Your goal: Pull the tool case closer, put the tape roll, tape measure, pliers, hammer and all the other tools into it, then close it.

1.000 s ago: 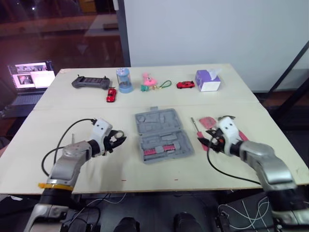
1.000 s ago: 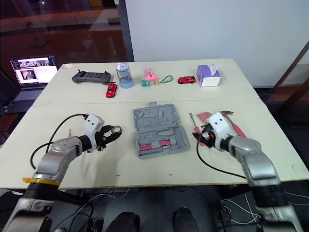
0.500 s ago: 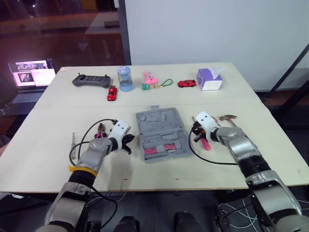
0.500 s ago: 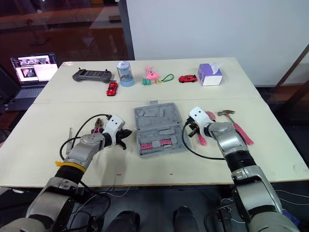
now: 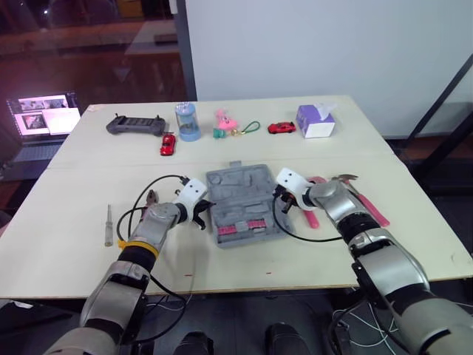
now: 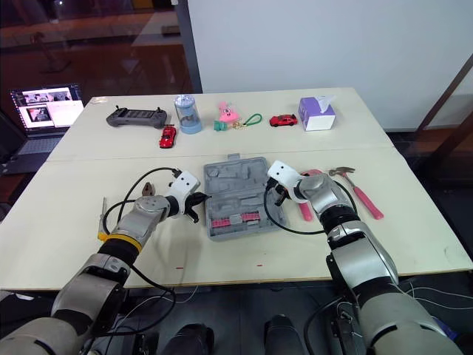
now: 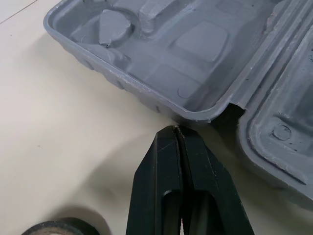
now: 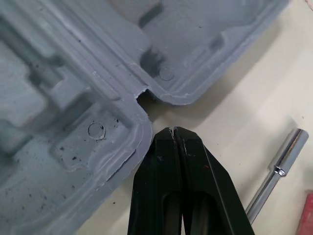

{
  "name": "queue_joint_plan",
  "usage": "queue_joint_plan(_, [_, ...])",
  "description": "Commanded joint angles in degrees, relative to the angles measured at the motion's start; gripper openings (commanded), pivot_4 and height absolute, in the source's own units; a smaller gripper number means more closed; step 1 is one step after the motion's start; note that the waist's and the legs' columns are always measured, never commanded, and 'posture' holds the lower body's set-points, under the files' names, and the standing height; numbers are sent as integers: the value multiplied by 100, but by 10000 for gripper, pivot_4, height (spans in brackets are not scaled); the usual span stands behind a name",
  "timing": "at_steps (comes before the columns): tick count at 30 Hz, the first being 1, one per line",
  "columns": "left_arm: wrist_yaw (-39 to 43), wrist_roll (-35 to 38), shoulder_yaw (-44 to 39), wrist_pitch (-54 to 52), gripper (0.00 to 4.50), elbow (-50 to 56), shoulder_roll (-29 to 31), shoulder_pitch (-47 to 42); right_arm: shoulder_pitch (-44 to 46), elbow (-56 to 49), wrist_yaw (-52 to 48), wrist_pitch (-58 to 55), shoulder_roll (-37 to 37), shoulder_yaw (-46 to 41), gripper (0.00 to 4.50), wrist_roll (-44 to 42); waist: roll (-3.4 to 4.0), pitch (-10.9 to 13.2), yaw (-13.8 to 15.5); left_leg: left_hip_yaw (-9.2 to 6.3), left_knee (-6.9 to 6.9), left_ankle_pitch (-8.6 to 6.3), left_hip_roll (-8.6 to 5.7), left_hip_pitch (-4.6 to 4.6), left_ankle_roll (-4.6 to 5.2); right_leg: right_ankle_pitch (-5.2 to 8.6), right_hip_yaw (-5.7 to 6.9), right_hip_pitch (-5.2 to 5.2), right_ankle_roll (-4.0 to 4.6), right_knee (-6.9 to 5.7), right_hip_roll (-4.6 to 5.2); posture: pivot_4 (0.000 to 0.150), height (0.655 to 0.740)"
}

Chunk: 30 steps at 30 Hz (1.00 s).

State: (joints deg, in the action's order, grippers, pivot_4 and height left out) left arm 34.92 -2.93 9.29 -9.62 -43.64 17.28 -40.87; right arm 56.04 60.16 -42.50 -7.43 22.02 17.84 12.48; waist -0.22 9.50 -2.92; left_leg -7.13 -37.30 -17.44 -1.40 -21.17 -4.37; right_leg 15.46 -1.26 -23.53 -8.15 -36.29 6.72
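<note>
Both closed, left gripper (image 7: 175,130), right gripper (image 8: 172,131), flanking moulded grey plastic tool case (image 5: 240,188)

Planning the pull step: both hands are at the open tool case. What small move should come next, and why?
Probably press the left hand and right hand inward on the tool case and drag it nearer: both are shut, tips at the hinge notches on opposite sides, well placed to pinch and pull it.
</note>
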Motion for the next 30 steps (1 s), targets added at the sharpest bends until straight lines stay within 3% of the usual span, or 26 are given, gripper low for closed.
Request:
queue_joint_plan(1, [170,-98,152,58,655,-72,-109,-8,60,-70,-389,113,-253,142,690,79,1,-2,-15,0,0,0,0,0,0,0,0,0,0,-1,0,1500,7400])
queue_joint_plan(7, [642,-125,304,-1,655,437,-6,373,-386,-845,-937,-128,-143,284,690,204,3,-11,-93,-3,2,0,0,1,0,0,1,0,0,-3,0,1500,7400])
queue_joint_plan(19, [1274,-105,509,-910,655,2989,610,2064,-2396,-4863,-1671,-1996,624,359,690,123,17,-61,-78,-5,5,-4,0,10,6,0,0,10,0,0,0,1500,7400])
queue_joint_plan(30, [1311,0,557,-1656,655,4473,829,3176,-3388,-6475,-1604,-3035,1017,299,690,-4,17,-68,54,-2,9,-11,0,31,20,1,-3,30,0,5,0,1500,7400])
